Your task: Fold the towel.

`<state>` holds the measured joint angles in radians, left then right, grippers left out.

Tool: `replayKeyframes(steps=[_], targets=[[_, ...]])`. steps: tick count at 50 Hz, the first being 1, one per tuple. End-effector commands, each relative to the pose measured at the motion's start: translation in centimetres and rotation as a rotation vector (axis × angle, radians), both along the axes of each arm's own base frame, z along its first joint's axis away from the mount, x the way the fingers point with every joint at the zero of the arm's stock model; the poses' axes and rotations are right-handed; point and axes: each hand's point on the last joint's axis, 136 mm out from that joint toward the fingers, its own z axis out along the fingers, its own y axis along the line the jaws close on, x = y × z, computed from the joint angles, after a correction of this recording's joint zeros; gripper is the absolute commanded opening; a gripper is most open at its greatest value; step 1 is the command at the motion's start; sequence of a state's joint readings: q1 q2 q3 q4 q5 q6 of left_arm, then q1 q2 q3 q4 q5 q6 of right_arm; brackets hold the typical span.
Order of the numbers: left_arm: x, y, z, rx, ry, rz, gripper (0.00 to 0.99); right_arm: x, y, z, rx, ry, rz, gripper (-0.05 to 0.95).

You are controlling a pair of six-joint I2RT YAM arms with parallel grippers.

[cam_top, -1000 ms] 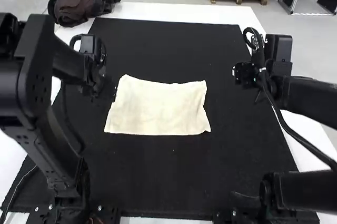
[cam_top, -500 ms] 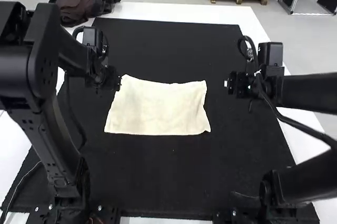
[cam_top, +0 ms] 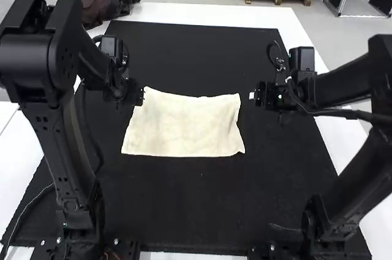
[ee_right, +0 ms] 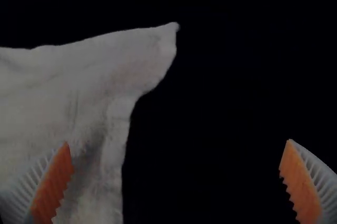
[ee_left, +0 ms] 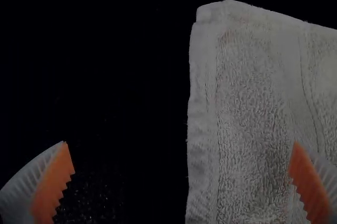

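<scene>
Here's the towel (cam_top: pixel 184 125), pale and spread fairly flat on the black mat (cam_top: pixel 196 205), about midway between the near and far edges of the table (cam_top: pixel 214 13) and a touch closer to the left one. Its right side curves inward, and its far-left corner (ee_left: pixel 227 16) looks doubled, maybe two layers; can't swear to that.

Left gripper (ee_left: pixel 180 144) at the left side, jaws wide apart, nothing between them, one finger over cloth and the other over mat. Right gripper (ee_right: pixel 178 142) mirrors it at the right side, jaws wide too, holding nothing. Whether either touches the cloth, I can't tell.

So, no fold from this pair yet, and the grasp looks like the tricky bit! Close too high and the pads could nip air; press too low and they may shove the thin cloth into a bunch. If that doubled corner is real, a shallow pinch might catch only the upper layer and peel it open. And should one side slip or lift late, the fold would likely come out skewed, that curved right side making matching edges harder still.
</scene>
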<state>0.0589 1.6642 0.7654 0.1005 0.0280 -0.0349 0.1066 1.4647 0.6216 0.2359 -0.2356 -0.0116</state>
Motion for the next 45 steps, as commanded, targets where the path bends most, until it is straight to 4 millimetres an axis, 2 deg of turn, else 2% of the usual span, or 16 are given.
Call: replayKeyframes(steps=[1, 10, 31, 45], targets=[[1.3, -0.1, 0.9, -0.023, -0.032, 0.002, 0.959, 1.2, 1.9, 0.8, 0.035, -0.017, 0.038, 0.9], [1.7, -0.2, 0.1, -0.034, -0.03, -0.004, 0.959, 2.3, 3.3, -0.7, 0.04, 0.011, 0.063, 0.9], [2.6, -0.3, -1.2, -0.039, -0.027, -0.01, 0.959, 4.1, 4.4, -4.4, 0.078, 0.096, 0.076, 0.9], [3.7, -0.3, -1.5, -0.05, -0.028, 0.001, 0.959, 5.0, 5.3, -5.5, 0.103, 0.112, 0.09, 0.91]])
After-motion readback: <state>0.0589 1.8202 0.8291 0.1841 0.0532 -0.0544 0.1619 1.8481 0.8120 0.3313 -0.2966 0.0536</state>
